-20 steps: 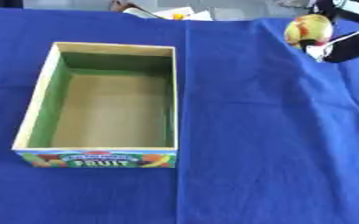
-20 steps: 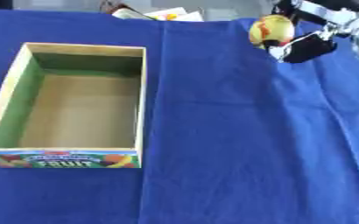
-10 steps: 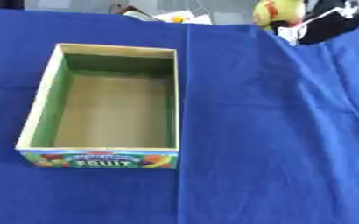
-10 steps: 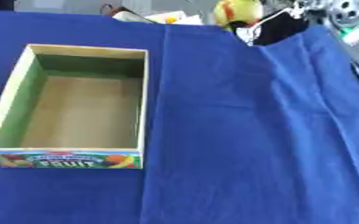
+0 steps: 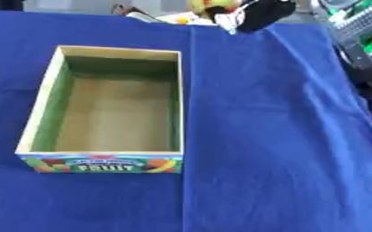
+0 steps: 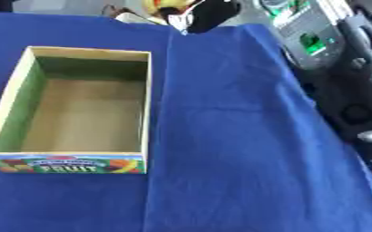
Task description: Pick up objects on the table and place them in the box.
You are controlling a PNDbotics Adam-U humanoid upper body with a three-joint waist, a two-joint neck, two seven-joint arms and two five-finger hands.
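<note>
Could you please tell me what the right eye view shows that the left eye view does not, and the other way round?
The right eye view shows more of the robot's dark right arm running down the right edge, beside the grey device with green parts. The left eye view shows most of that device at its top right corner, and more blue cloth left of the box. Both share the empty fruit box on the blue cloth and, at the top edge, the right hand holding a yellow fruit.
</note>
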